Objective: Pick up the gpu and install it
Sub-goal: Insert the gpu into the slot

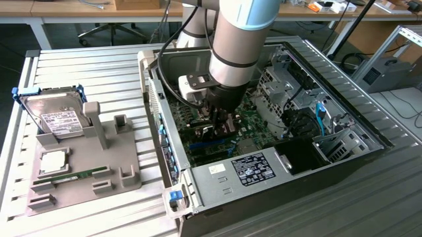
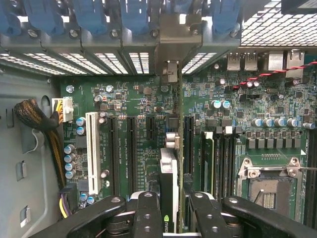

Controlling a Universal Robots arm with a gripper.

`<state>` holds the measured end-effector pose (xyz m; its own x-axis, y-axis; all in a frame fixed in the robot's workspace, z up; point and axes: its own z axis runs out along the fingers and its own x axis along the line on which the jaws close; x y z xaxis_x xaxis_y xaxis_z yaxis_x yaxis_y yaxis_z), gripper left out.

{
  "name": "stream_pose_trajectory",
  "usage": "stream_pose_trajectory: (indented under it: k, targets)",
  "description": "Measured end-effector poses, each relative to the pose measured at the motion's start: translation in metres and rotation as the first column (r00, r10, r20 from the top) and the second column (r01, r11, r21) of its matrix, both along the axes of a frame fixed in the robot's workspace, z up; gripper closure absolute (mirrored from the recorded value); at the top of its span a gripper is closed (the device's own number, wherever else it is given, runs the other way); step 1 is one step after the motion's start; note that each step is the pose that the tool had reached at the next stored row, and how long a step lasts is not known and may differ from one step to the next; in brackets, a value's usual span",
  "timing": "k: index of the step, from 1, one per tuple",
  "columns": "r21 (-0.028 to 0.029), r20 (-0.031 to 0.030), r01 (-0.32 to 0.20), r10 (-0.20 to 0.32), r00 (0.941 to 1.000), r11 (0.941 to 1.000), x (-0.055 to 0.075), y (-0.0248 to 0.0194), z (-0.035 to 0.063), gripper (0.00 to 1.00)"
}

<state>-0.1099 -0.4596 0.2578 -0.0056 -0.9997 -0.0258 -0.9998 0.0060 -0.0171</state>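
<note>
While the arm point(image 1: 240, 44) reaches into the open computer case point(image 1: 218, 195), which lies on its side at the exterior view's right, this step calls for alignment before force. The motherboard point(image 2: 138, 99) faces up from the case floor. The gripper point(image 1: 221, 129) is clamped on the gpu point(image 2: 168, 171), with fingers point(image 2: 148, 213) on either face. It holds the card edge-down among the expansion slots point(image 2: 188, 144). Which slot lies beneath, and whether the card edge touches it, cannot be told. Keep the card plumb, square its bracket end to the slotted rear panel point(image 2: 99, 62), and press evenly along its length. A tilted entry would likely bind.
</note>
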Motion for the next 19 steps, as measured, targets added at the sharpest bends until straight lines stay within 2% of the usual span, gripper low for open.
stream_pose_trajectory:
  k: [19]
  targets:
    - [0.0003,0.0001,0.000,0.000,1.0000,1.0000,0.0000,-0.0009,-0.0022,0.73]
